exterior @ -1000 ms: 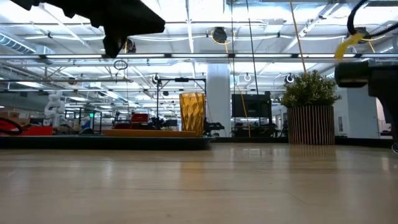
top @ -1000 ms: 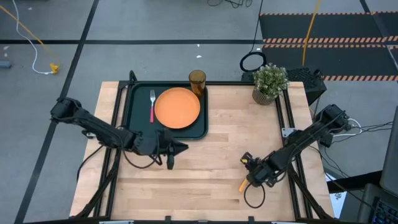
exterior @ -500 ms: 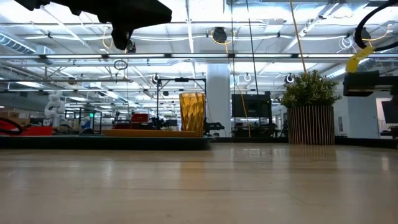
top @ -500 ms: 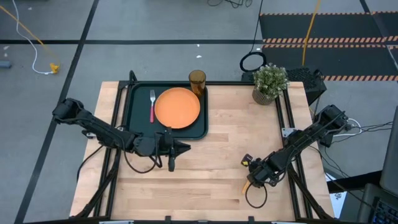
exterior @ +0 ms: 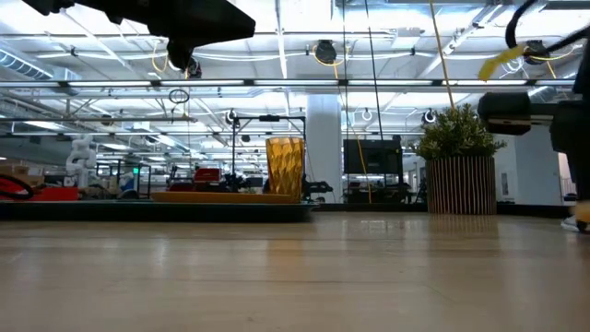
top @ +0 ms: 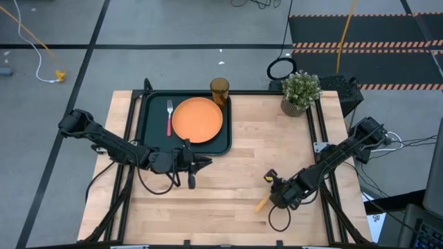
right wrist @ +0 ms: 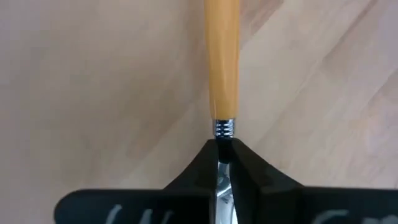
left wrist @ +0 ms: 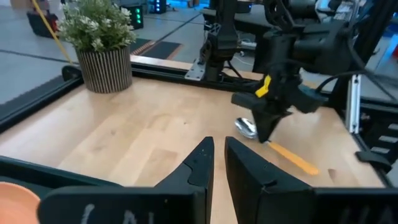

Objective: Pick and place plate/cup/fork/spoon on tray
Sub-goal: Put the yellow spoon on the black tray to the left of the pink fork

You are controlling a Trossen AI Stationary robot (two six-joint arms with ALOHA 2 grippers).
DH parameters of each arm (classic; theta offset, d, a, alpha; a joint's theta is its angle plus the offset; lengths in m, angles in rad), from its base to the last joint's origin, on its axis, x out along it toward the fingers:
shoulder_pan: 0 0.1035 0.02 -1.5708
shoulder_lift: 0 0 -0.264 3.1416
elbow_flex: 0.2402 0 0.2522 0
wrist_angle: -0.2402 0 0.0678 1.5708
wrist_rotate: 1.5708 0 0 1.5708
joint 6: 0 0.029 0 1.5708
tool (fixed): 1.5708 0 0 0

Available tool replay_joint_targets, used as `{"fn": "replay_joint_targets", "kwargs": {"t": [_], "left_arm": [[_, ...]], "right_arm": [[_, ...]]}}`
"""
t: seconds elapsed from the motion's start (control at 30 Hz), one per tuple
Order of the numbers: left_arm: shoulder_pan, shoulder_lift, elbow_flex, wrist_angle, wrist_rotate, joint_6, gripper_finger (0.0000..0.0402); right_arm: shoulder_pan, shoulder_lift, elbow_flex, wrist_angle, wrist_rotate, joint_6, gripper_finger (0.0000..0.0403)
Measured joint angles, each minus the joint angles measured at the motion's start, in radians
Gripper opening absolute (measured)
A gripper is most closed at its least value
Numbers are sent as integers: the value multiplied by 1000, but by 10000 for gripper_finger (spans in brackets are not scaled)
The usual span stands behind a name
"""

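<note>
The small spoon with silver metal bowl and orange plastic handle (right wrist: pixel 222 59) is clamped at its neck by the right gripper (right wrist: pixel 221 163), handle pointing away; the left gripper (left wrist: pixel 216 163) is held nearly closed, empty.

Your right gripper (top: pixel 272 196) closed on the spoon (top: pixel 262 204) over the last second. The orange handle, which had pointed toward 6 o'clock from the fingers, ended up pointing toward 8 o'clock, and it slid a little toward 9 o'clock across the table (top: pixel 228 180). The gripper head itself shifted slightly toward 9 o'clock with it. In the low view that arm's body (exterior: pixel 530 115) moved a little toward the right edge, then came back farther left. Your left gripper (top: pixel 190 181) crept a touch toward 3 o'clock, just beside the tray (top: pixel 149 124).
</note>
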Motion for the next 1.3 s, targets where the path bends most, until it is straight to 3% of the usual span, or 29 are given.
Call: {"fn": "replay_joint_targets", "kwargs": {"t": [0.17, 0.4, 0.57, 0.73, 0.83, 1.1, 1.3], "left_arm": [[-2, 0, 0, -5, -29, 35, 69], [-2, 0, 51, -97, -39, 23, 155], [-2, 0, 97, -151, -44, 5, 196], [-2, 0, 100, -153, -46, -8, 204], [-2, 5, 100, -151, -50, -21, 204], [-2, 92, 102, -57, -43, 19, 205], [2, 195, 233, -121, -18, 79, 205]], "right_arm": [[-14, 0, 1, 105, 73, 77, 6], [-56, -41, 1, 196, 199, 135, 0], [-101, -64, 2, 203, 184, 175, 0], [-115, -65, 2, 178, 95, 183, 0], [-114, -66, 2, 180, 101, 183, 0], [-118, -66, 2, 190, 288, 183, 0], [-143, -66, 2, 234, 361, 183, 0]]}}
